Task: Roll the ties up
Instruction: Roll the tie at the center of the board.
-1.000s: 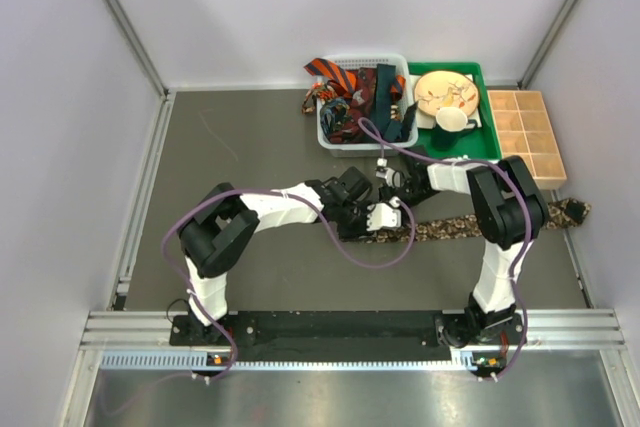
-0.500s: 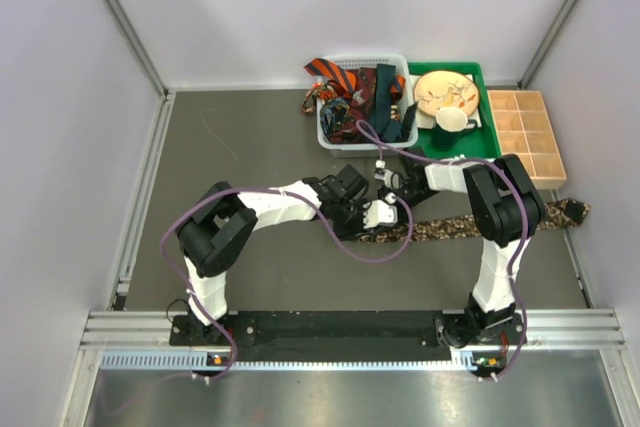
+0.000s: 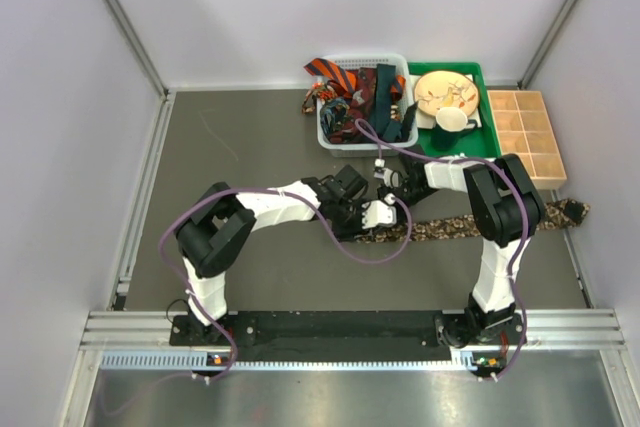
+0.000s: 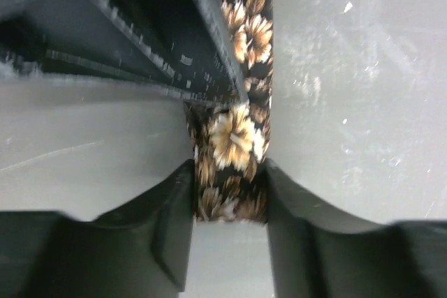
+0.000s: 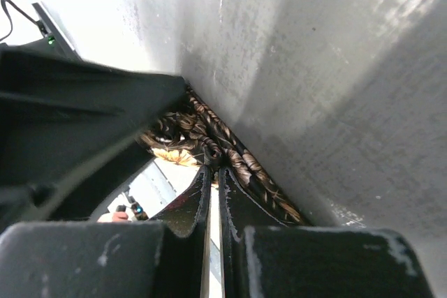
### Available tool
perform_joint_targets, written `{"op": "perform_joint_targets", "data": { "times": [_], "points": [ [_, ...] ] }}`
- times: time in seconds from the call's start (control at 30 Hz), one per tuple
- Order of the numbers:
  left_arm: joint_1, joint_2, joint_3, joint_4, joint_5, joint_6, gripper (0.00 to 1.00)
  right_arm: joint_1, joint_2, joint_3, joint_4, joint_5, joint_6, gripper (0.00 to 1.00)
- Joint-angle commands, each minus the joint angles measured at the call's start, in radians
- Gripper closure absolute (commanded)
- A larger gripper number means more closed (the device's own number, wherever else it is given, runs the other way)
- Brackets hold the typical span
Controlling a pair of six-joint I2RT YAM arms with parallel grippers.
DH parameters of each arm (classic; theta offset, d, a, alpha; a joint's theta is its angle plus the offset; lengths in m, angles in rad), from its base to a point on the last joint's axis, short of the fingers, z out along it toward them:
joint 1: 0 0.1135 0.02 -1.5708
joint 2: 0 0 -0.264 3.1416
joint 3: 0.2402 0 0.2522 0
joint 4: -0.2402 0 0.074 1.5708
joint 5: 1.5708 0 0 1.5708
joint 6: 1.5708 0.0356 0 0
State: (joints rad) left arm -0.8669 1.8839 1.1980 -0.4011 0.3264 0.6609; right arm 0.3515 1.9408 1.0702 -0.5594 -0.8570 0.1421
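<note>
Left gripper (image 4: 229, 176) slightly leftward on tie (image 3: 470, 225)

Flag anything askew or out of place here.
The orange-black striped tie hangs out over the left rim of the white plastic mesh basket instead of lying inside. The brown-black patterned tie lies flat across the grey table; nothing else stands out.

Brown-black floral tie (image 4: 234, 144), orange-black striped tie (image 3: 330, 72), white basket (image 3: 362, 57), green tray (image 3: 479, 75), dark grey table (image 3: 250, 142)
</note>
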Motion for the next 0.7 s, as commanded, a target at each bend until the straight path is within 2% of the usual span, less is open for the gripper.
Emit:
{"op": "perform_joint_targets", "data": {
  "times": [0.0, 0.2, 0.4, 0.53, 0.67],
  "points": [
    [0.038, -0.025, -0.080, -0.107, -0.043, 0.005, 0.46, 0.020, 0.012, 0.024, 0.042, 0.044, -0.003, 1.00],
    [0.071, -0.089, -0.124, -0.010, 0.029, -0.027, 0.43, 0.020, 0.029, 0.008, 0.056, 0.058, 0.001, 1.00],
    [0.071, -0.060, -0.103, 0.048, 0.109, -0.075, 0.33, 0.020, 0.030, 0.004, 0.053, 0.064, 0.001, 1.00],
    [0.069, -0.039, -0.098, 0.068, 0.129, -0.053, 0.35, 0.018, 0.032, 0.002, 0.049, 0.073, -0.001, 1.00],
    [0.069, -0.035, -0.077, 0.061, 0.148, -0.050, 0.42, 0.020, 0.032, 0.000, 0.050, 0.075, -0.001, 1.00]
  ]
}}
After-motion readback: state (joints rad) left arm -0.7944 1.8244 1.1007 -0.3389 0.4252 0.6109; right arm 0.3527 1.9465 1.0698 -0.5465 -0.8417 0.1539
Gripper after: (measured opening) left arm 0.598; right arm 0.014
